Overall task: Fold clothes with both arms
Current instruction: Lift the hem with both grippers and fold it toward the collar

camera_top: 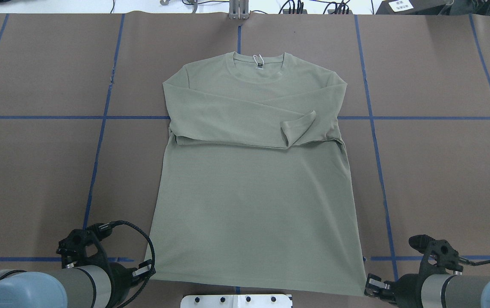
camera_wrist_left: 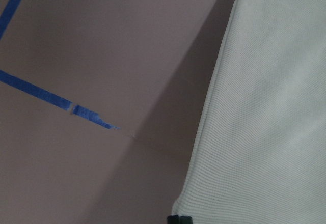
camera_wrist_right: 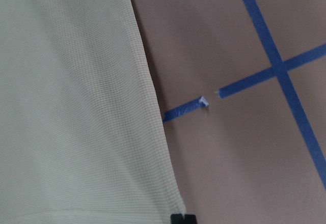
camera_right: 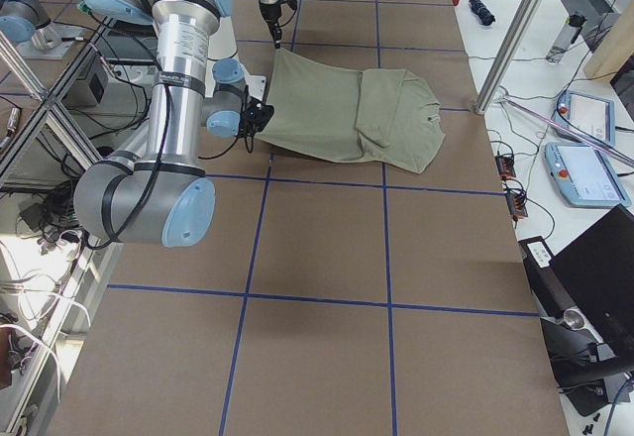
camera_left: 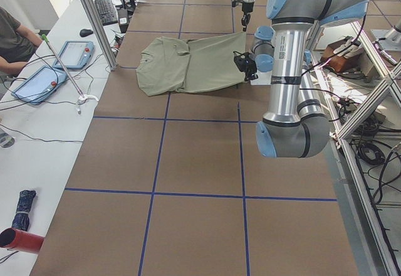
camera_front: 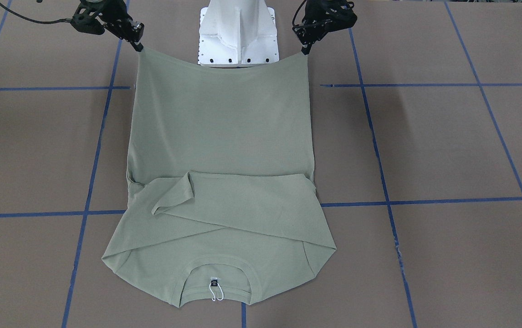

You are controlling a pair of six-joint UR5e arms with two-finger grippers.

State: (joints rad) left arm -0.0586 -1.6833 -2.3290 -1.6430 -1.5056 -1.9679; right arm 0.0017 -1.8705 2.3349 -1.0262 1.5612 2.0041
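Sage knit shirt (camera_front: pixel 220 136), likely soft, light, limp; left gripper (camera_front: pixel 306 49) and right gripper (camera_front: pixel 139 45) each clamp a hem corner, frame top: sound holds

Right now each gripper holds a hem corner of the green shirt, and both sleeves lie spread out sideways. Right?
No: the sleeves are folded across the chest of the shirt, as the overhead view shows. The left gripper and right gripper do each hold a hem corner.
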